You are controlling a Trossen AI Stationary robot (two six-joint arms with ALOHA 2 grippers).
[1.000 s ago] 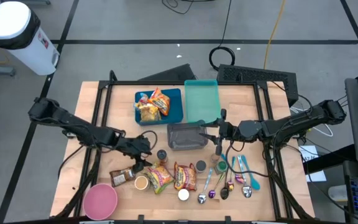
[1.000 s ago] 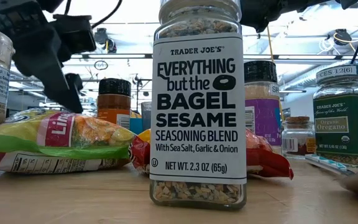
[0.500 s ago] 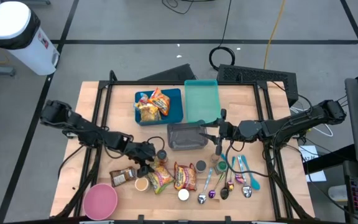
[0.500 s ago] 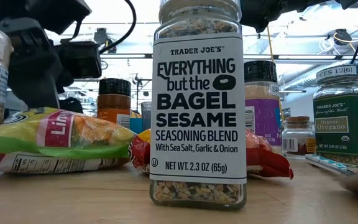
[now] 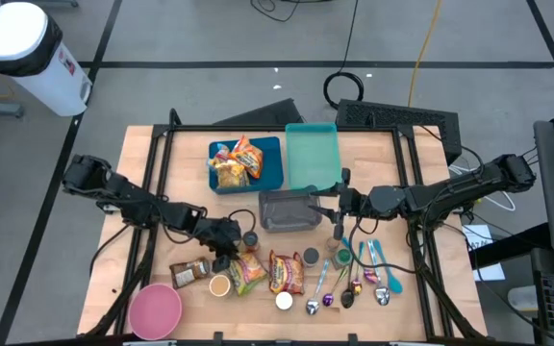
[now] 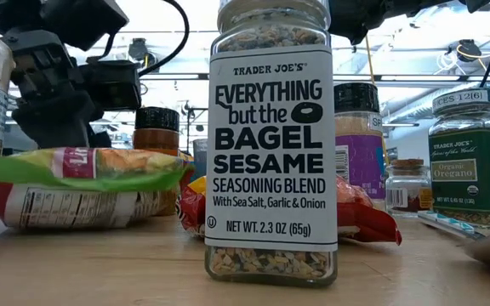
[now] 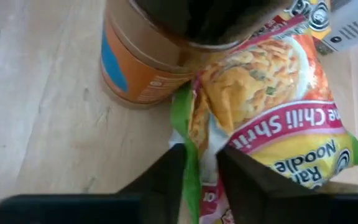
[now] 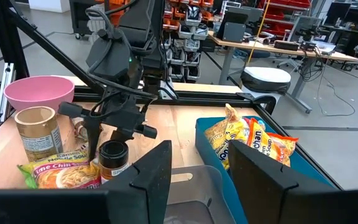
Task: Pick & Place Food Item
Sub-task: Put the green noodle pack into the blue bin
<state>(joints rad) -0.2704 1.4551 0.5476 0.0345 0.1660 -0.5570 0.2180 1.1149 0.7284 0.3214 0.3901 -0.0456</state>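
A lime chili shrimp noodle packet [image 5: 246, 274] with a green edge lies among spice jars near the table's front; it also shows in the low view [image 6: 83, 187] and the left wrist view [image 7: 272, 106]. My left gripper [image 5: 227, 252] is at the packet's far-left end, shut on it [image 7: 199, 155]. My right gripper [image 5: 339, 207] hovers open [image 8: 194, 168] beside the grey container [image 5: 287, 210], touching nothing. A blue bin [image 5: 269, 175] at the back holds more noodle packets [image 5: 239, 161]. My left gripper pinches the packet's green sealed edge [image 7: 191, 134] between its two fingers, at the end nearest the orange jar. The fingers slant down from the table's far left. The packet sits roughly level, and its underside [image 6: 66, 208] still reaches the table in the low view.
An orange jar with a black lid [image 5: 250, 239] stands right by the held end. A red noodle packet [image 5: 286, 272], several spice jars, the bagel seasoning jar [image 6: 270, 144], spoons [image 5: 354, 284] and a pink bowl [image 5: 155, 309] crowd the front. A teal tray [image 5: 312, 154] lies at the back.
My left gripper has gone toward the table's near-right and down onto the noodle packet's end and taken hold of it. The packet, humped before, now lies flatter with its top edge raised and more of its white underside showing in the low view.
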